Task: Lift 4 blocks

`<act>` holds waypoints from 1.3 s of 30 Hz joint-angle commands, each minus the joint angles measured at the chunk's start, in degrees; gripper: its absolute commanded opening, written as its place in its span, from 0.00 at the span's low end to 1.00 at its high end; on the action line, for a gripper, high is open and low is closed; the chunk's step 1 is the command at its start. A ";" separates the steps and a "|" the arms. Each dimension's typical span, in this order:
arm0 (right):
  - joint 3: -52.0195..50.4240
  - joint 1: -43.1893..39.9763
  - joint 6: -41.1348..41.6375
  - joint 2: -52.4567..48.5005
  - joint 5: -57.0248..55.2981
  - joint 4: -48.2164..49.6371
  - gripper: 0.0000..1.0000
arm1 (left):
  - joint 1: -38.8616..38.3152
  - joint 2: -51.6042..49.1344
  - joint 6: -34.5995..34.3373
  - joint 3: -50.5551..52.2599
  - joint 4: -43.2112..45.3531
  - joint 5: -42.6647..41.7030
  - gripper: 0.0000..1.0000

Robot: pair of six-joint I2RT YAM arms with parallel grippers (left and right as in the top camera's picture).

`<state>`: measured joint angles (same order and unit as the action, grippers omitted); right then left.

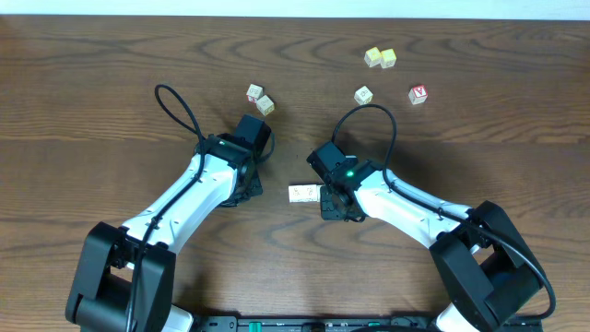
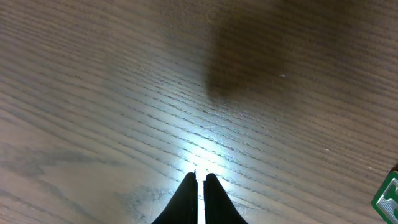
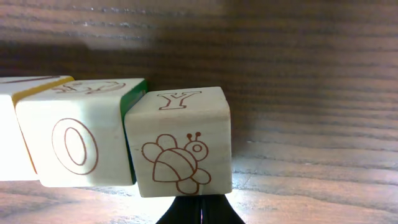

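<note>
A short row of pale blocks (image 1: 304,193) lies side by side in the middle of the table. In the right wrist view three of them show: one with a bee and a Y (image 3: 180,140), one with an O and a green side (image 3: 74,146), and the edge of a third (image 3: 9,134) at the left. My right gripper (image 3: 200,214) is shut, its tips directly in front of the bee block; I cannot tell whether they touch. It sits at the row's right end (image 1: 324,195). My left gripper (image 2: 200,177) is shut over bare wood, left of the row (image 1: 245,192).
Loose cubes lie farther back: two (image 1: 260,99) behind the left arm, two yellowish ones (image 1: 380,58) at the back, a pale one (image 1: 363,95) and a red-lettered one (image 1: 418,94). The wooden table (image 1: 111,55) fills every view.
</note>
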<state>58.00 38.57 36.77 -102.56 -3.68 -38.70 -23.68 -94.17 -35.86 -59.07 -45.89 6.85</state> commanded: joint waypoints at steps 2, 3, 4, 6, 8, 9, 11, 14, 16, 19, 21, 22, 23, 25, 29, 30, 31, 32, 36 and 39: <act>-0.44 -0.61 -0.68 1.18 -1.40 0.31 0.01 | 0.15 -0.17 -0.48 -0.39 -0.13 1.33 0.08; -0.44 -0.61 -0.68 1.18 -1.40 0.31 0.01 | 0.15 -0.17 -0.48 -0.39 -0.11 1.33 0.07; -0.44 -0.61 -0.68 1.18 -1.25 0.33 0.01 | 0.15 -0.17 -0.48 -0.39 -0.11 1.33 0.07; -0.44 -0.61 -0.68 1.18 -0.74 0.52 0.01 | 0.15 -0.17 -0.50 -0.39 -0.11 1.33 0.07; -0.44 -0.61 -0.68 1.18 -0.57 0.68 0.01 | 0.15 -0.17 -0.50 -0.39 -0.11 1.33 0.07; -0.44 -0.61 -0.66 1.18 -0.52 0.72 0.01 | 0.15 -0.17 -0.50 -0.39 -0.11 1.31 0.07; -0.44 -0.61 -0.68 1.18 -0.50 0.74 0.01 | 0.15 -0.17 -0.50 -0.39 -0.11 1.31 0.07; -0.44 -0.61 -0.66 1.18 -0.33 0.81 0.01 | 0.15 -0.17 -0.50 -0.39 -0.11 1.31 0.07; -0.44 -0.61 -0.66 1.18 -0.26 0.81 0.01 | 0.15 -0.17 -0.50 -0.39 -0.11 1.31 0.07; -0.44 -0.61 -0.66 1.18 0.11 0.87 0.01 | 0.15 -0.17 -0.50 -0.39 -0.11 1.31 0.07; -0.44 -0.61 -0.66 1.18 0.11 1.09 0.01 | 0.15 -0.17 -0.50 -0.39 -0.11 1.31 0.07; -0.44 -0.61 -0.66 1.18 0.11 1.25 0.01 | 0.15 -0.17 -0.50 -0.39 -0.11 1.31 0.07; -0.44 -0.61 -0.66 1.18 0.13 1.29 0.01 | 0.15 -0.17 -0.50 -0.39 -0.11 1.31 0.07; -0.44 -0.61 -0.66 1.18 0.11 1.51 0.01 | 0.15 -0.17 -0.50 -0.39 -0.11 1.31 0.07; -0.44 -0.61 -0.68 1.18 0.13 1.88 0.01 | 0.15 -0.17 -0.50 -0.39 0.13 1.31 0.07; -0.44 -0.61 -0.68 1.18 0.13 1.86 0.01 | 0.15 -0.17 -0.50 -0.39 0.13 1.31 0.07; -0.44 -0.61 -0.66 1.18 0.15 1.86 0.01 | 0.15 -0.17 -0.50 -0.39 0.13 1.31 0.07; -0.44 -0.61 -0.66 1.18 0.15 1.86 0.01 | 0.15 -0.17 -0.50 -0.39 0.13 1.31 0.07; -0.28 -0.61 -0.96 1.20 1.44 1.68 0.01 | 0.15 -0.17 -0.48 -0.39 0.11 1.31 0.07; 0.76 -0.66 -2.14 1.53 2.14 -0.24 0.01 | 0.15 -0.17 -0.48 -0.39 0.13 1.31 0.07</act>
<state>58.00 38.57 36.32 -102.56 -2.48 -37.47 -23.68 -94.17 -35.86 -59.07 -45.80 6.85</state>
